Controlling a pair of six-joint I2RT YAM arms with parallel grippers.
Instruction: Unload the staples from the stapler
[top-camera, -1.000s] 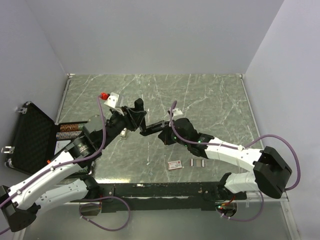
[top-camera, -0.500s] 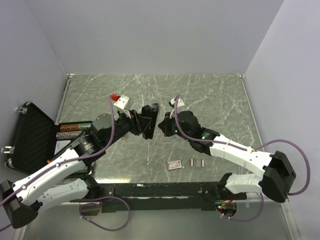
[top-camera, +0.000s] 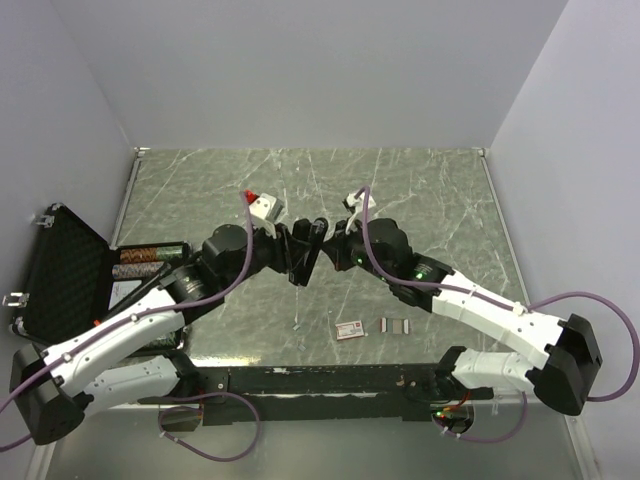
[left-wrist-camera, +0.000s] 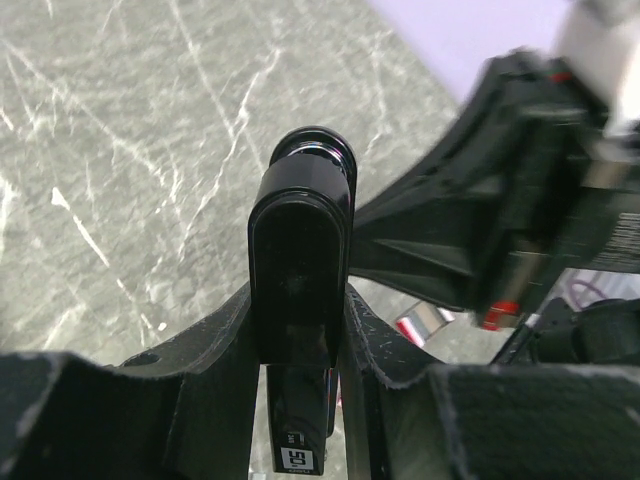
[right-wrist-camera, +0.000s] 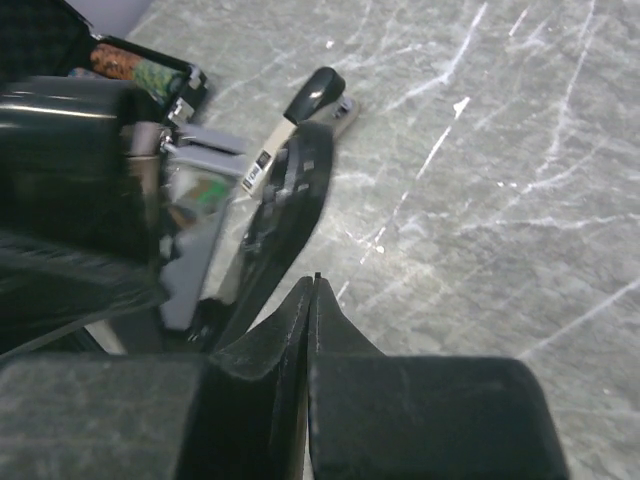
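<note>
Top external view gives us both arms reaching in to meet over the middle of the table (top-camera: 440, 200), the left gripper (top-camera: 303, 255) and right gripper (top-camera: 328, 248) just beside each other, dark on dark, so we cannot tell from above whether they touch. The staples (top-camera: 397, 325) lie as short silver strips flat on the table close to its near edge, somewhat right of centre, apart from both grippers. A small red-and-white box (top-camera: 350, 330) sits just left of them. An open black case (top-camera: 60, 275) rests off the table's left edge. From the left wrist we see the left gripper grasping a black stapler (left-wrist-camera: 300, 250): its two fingers (left-wrist-camera: 225, 345) press on either side of the body, which runs straight away from the camera, rounded end far and a small white label on the near end. The right arm's dark wrist fills the right side of that view, near the stapler. From the right wrist, the right gripper is clenched on nothing, its fingertips pressed flat together, with the stapler ahead of them and to the left. We cannot tell whether any strip remains inside the stapler.
</note>
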